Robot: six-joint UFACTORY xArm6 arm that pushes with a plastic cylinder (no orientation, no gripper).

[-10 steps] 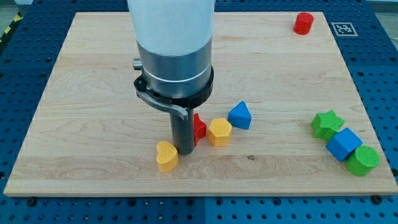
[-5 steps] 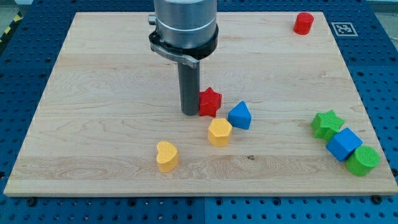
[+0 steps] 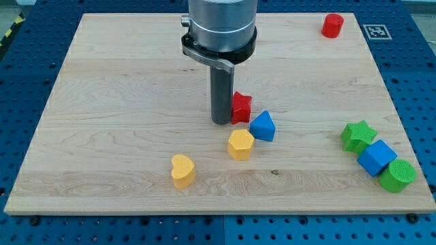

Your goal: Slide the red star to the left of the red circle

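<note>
The red star (image 3: 241, 107) lies near the middle of the wooden board, partly hidden by my rod. My tip (image 3: 221, 122) rests on the board, touching the star's left side. The red circle (image 3: 332, 25) stands far off at the view's top right corner of the board. The star is well to the left of and below the circle.
A blue triangular block (image 3: 263, 126) and a yellow hexagon (image 3: 240, 144) lie just below and right of the star. A yellow heart (image 3: 182, 171) lies lower left. A green star (image 3: 358, 135), blue cube (image 3: 376, 158) and green circle (image 3: 397, 175) cluster at the right edge.
My tip and the red star have moved up and then to the right, away from the yellow heart and yellow hexagon. The other blocks have not moved.
</note>
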